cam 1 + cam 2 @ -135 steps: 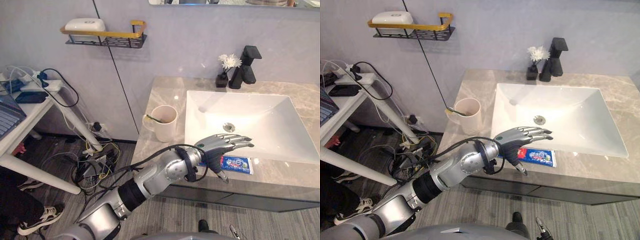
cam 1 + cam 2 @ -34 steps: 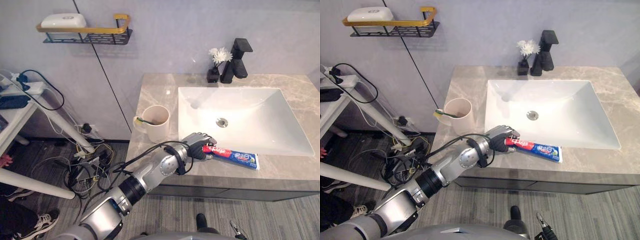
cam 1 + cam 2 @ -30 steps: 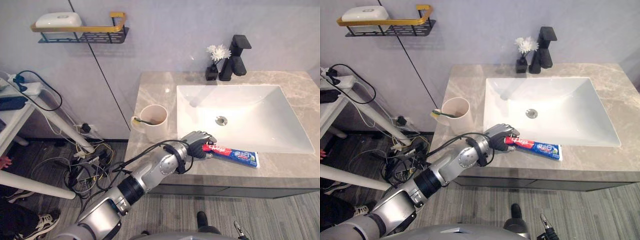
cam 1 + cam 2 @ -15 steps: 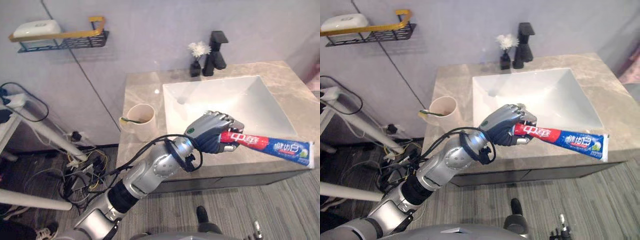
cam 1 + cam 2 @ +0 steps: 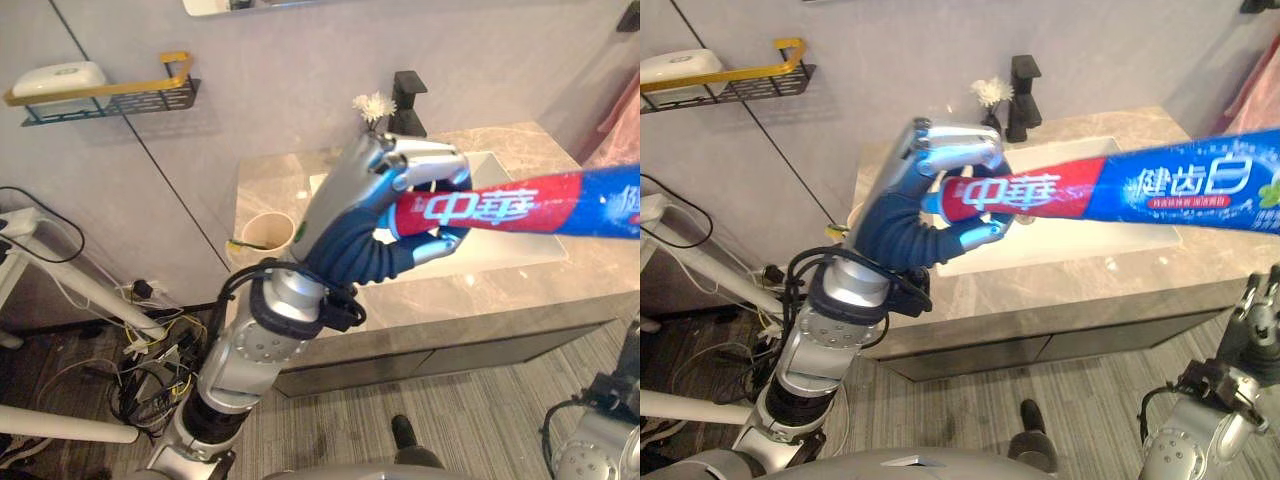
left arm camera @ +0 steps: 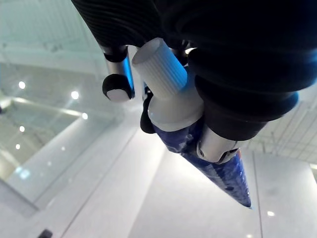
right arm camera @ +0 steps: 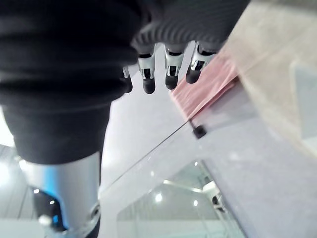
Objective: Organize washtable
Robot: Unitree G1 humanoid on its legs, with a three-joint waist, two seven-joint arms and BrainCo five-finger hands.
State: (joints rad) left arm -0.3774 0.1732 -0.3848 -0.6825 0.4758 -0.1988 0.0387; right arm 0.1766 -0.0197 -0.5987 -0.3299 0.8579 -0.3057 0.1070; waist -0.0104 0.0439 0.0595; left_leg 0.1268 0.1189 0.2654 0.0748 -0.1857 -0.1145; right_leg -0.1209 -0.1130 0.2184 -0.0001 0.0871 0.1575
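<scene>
My left hand [image 5: 365, 235] is raised high over the washtable, close to the camera, fingers and thumb curled round a red and blue toothpaste tube [image 5: 520, 205]. The tube lies level, its blue end running off to the right. The left wrist view shows its white cap [image 6: 161, 62] sticking out of the fist. Behind the hand lie the marble countertop [image 5: 480, 290] and white sink [image 5: 1070, 240]. A beige cup [image 5: 263, 232] with a toothbrush in it stands on the counter's left side. My right hand [image 7: 169, 67] is rising at the right, fingers straight and empty.
A black faucet [image 5: 408, 95] and a small vase of white flowers [image 5: 374, 105] stand at the back of the counter. A wall shelf [image 5: 110, 95] with a gold rail holds a white soap dish. A white side table [image 5: 20, 225] and cables [image 5: 150, 350] are at the left.
My left hand has lifted the toothpaste tube off the counter's front edge and up towards the camera. The view has swung, and my right arm has come in at the lower right.
</scene>
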